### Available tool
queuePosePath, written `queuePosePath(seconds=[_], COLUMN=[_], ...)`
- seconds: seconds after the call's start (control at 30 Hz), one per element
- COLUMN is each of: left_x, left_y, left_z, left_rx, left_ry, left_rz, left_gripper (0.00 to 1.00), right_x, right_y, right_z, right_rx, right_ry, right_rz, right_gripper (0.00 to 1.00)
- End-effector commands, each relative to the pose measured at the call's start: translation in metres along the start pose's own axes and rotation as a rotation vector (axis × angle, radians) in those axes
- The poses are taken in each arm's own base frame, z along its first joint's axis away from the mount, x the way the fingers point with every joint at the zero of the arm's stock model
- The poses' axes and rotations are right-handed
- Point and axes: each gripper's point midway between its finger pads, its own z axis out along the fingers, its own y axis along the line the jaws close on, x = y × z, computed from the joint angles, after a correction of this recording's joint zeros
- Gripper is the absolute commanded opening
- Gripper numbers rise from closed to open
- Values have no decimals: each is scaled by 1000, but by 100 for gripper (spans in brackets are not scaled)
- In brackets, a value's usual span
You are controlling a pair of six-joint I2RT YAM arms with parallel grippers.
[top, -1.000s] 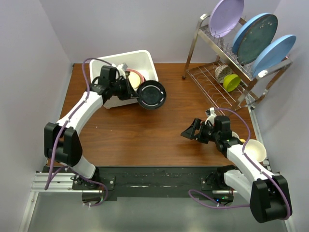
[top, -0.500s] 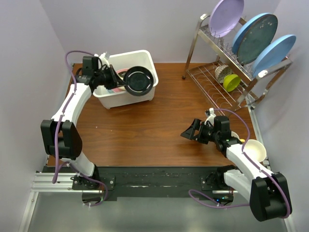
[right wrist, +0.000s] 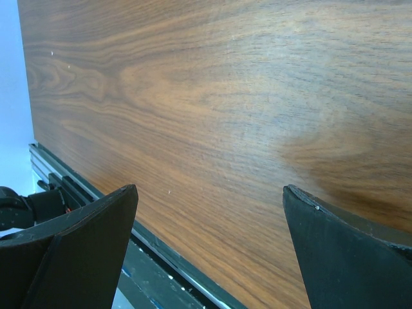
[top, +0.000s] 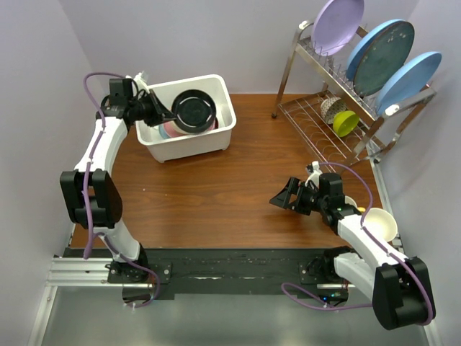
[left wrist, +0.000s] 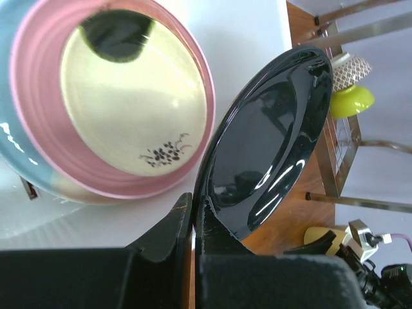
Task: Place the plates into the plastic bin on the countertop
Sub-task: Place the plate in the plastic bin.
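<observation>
Pinching a black plate (top: 194, 110) by its rim, the left gripper (top: 170, 112) is clamped tight, the plate tilted over the plastic bin (top: 189, 149). From above, that plate hides most of the stack. The left wrist view shows it: a cream plate (left wrist: 129, 96) nested in a pink plate (left wrist: 38, 151), with a pale blue edge cut off. The right gripper (top: 282, 196) is spread wide and empty over the countertop (top: 216, 187).
</observation>
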Motion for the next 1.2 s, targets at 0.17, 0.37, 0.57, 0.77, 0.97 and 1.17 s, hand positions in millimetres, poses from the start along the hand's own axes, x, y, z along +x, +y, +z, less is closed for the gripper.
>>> queuePosePath(seconds=[0.17,0.37,0.57,0.77,0.97,1.17], left_x=[-40,-41,-40,-38,-38,-45], left_y=[10,30,41,56,63,59], left_z=[8,27,35,44,52,53], left_rx=[20,-13,-27,-48,-53,-42], left_ry=[-69,-54,-54,-39,-28,-36], left_rz=[-43,-71,-86,-100,-114,-105], left_gripper=[0,0,0,0,3,25], right_x=[-2,-2,-1,-1,-1,-1], right_y=[0,-1,-2,-3,-3,-3], right_z=[3,3,4,4,4,3], right_rx=[-12,-9,-4,-2,-3,-1], right_ry=[-13,-13,-8,-8,-7,-9], right_rz=[-19,-20,-16,-18,-17,-18], right_gripper=[99,99,99,99,99,99])
